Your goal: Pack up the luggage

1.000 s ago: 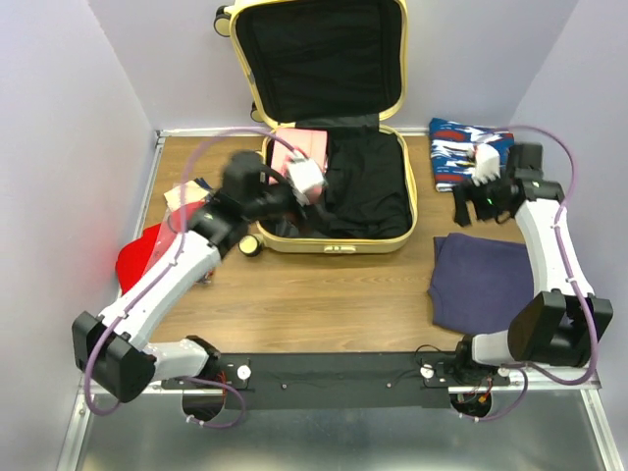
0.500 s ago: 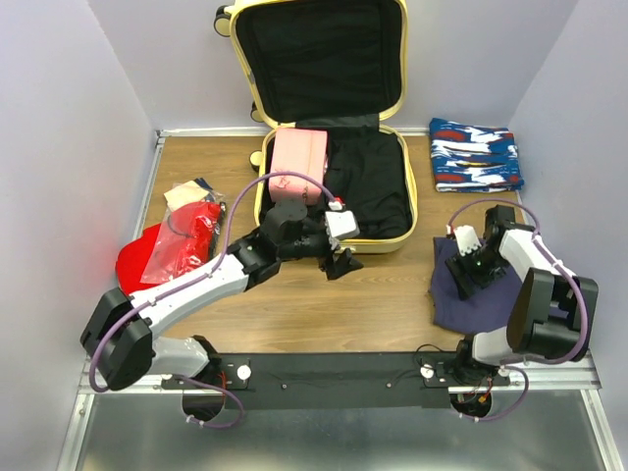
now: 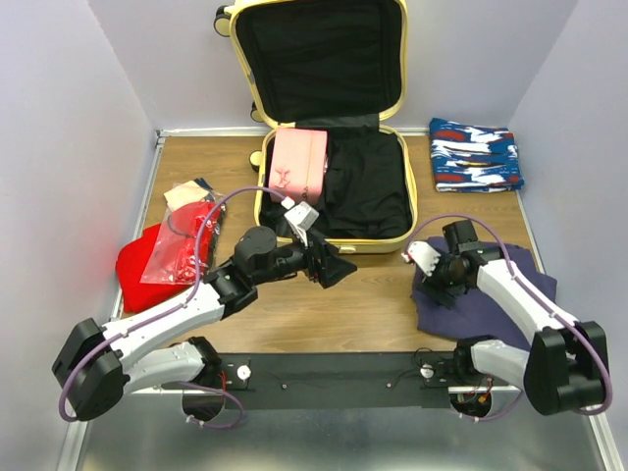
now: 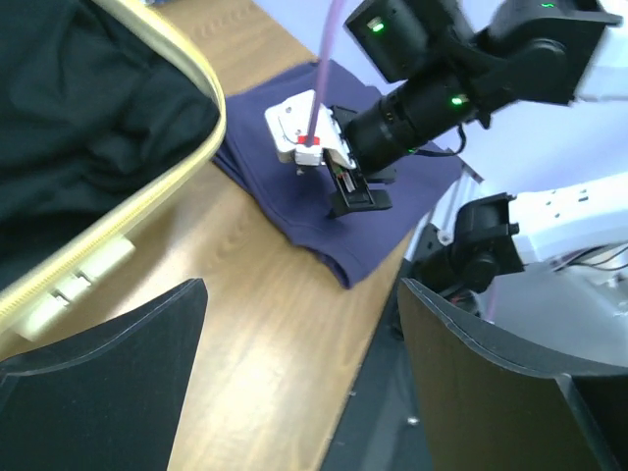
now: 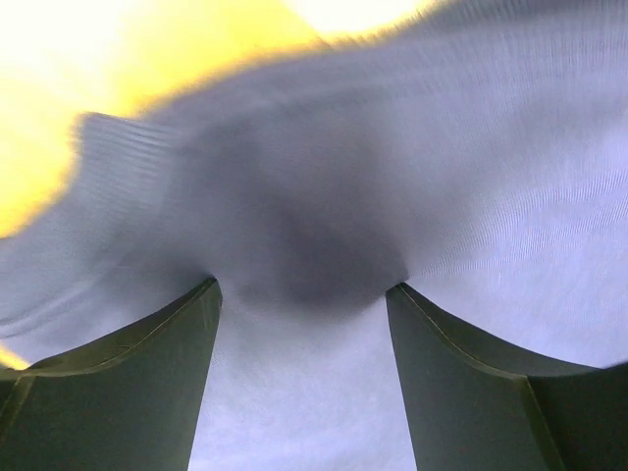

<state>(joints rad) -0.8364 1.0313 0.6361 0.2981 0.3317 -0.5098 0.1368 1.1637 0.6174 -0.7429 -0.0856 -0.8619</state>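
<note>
Having swung down onto the navy cloth (image 3: 496, 299), likely next to pack, the right end effector (image 3: 437, 280) sits spread, unclenched, while the left end effector (image 3: 334, 267), released and empty, has withdrawn from the open luggage (image 3: 339, 242) at the rear of the bench (image 3: 363, 304).

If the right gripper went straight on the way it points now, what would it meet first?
The folded purple cloth: the open right gripper points down at it, and cloth fills its wrist view. Gap unclear.
</note>
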